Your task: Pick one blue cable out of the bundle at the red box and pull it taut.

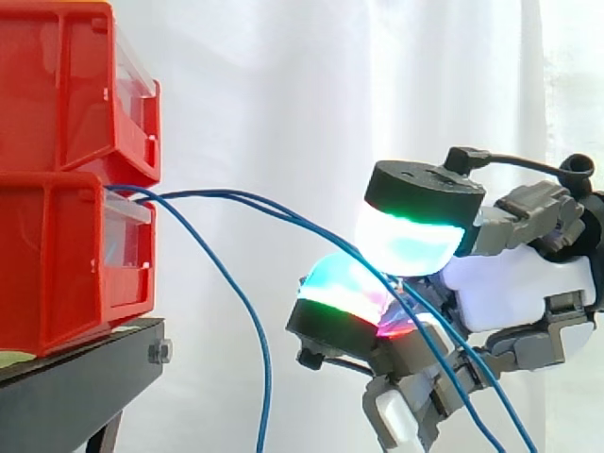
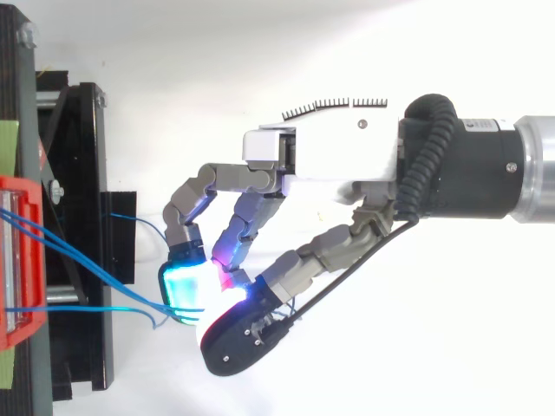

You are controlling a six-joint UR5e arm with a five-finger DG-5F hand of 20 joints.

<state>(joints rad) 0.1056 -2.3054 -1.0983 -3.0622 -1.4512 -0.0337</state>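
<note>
The thin blue cables are coming out of the gap between two stacked red plastic bins, the upper bin sitting on the lower bin, and are running rightward and slightly downward toward the robot hand. In the side view the strands are stretching in a shallow bow, close together, into the gap between two glowing fingertips, then trailing out below the fingers toward the lower right. One more blue strand is hanging apart from them, drooping slack from the bins and dropping straight down in front of the white curtain. The robot hand is curling its fingers and thumb together, pinching the cables between thick pads that are glowing cyan, green and magenta; how many strands are lying inside the pinch cannot be told. From above, the robot hand is reaching in from the right, its fingertips sitting near the red bins but well clear of them, with the cables spanning the space between. The bins are resting on a black counter at the left
</note>
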